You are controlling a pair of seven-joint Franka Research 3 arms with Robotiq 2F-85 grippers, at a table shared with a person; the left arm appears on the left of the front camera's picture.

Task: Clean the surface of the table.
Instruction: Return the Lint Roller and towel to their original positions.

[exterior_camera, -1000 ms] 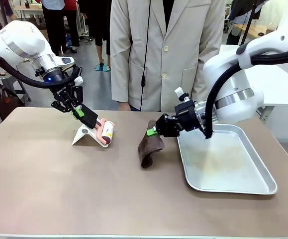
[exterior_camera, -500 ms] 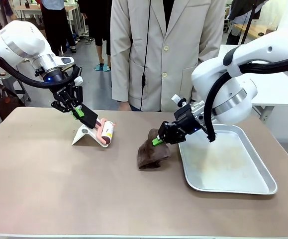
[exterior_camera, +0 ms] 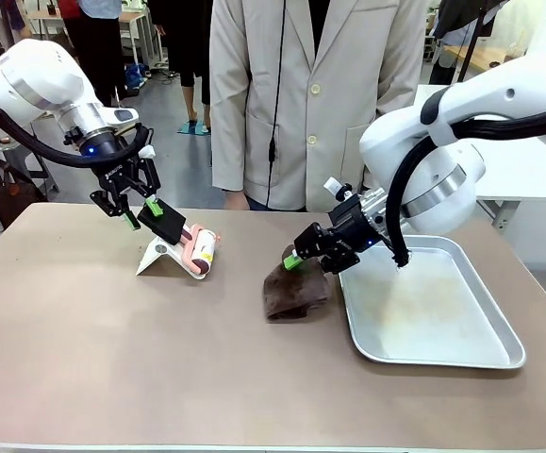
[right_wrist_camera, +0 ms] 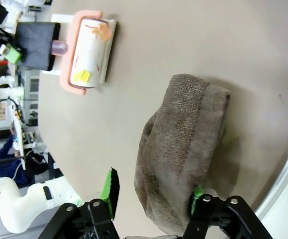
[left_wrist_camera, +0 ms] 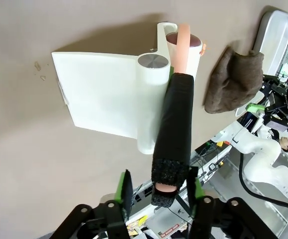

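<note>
The taupe-brown worktop (exterior_camera: 112, 359) is spread across the front view, with a person in a pale jacket (exterior_camera: 315, 94) standing at its far edge. On its right part a silver metal tray (exterior_camera: 499, 349) is laid flat; nothing is seen lying in it, only dull smears on its bottom.

Just left of the tray a brown cloth (exterior_camera: 296, 291) is slumped in a heap on the worktop. The right claw (exterior_camera: 303, 257) is held over the cloth's top with its jaws spread apart; in the right wrist view the green pads (right_wrist_camera: 109, 189) are seen on either side of the cloth (right_wrist_camera: 183, 149), not pressed into it.

On the left part of the worktop a white stand (exterior_camera: 159, 255) carries a lint roller (exterior_camera: 202, 251) with a pink frame. Its black handle (left_wrist_camera: 173, 129) slopes up between the fingers of the left claw (exterior_camera: 140, 214), whose jaws are parted, with gaps seen between pads and handle.
</note>
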